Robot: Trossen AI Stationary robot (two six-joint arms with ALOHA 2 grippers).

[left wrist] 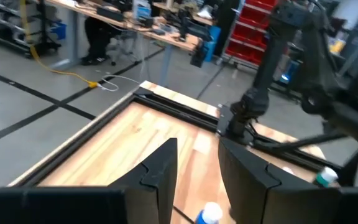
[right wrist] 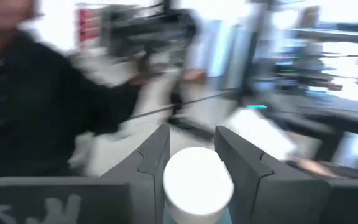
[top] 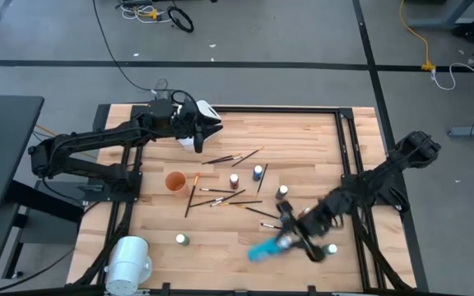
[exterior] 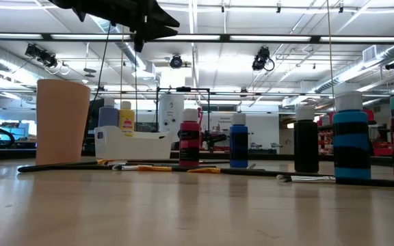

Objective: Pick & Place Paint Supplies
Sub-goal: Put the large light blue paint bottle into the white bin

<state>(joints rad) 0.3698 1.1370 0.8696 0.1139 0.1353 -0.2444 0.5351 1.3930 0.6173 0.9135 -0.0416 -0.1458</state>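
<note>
Overhead, the right gripper [top: 290, 238] is clamping a blue bottle [top: 263, 250] at the table's near edge, while bottles and brushes [top: 220, 159] are lying scattered; most remain unsorted. Low view is showing a white tub [exterior: 132, 145] already holding some bottles. Left wrist view is showing the left gripper [left wrist: 197, 163] with jaws apart, empty. Right wrist view is showing fingers hugging the bottle's white cap [right wrist: 197, 180].
</note>
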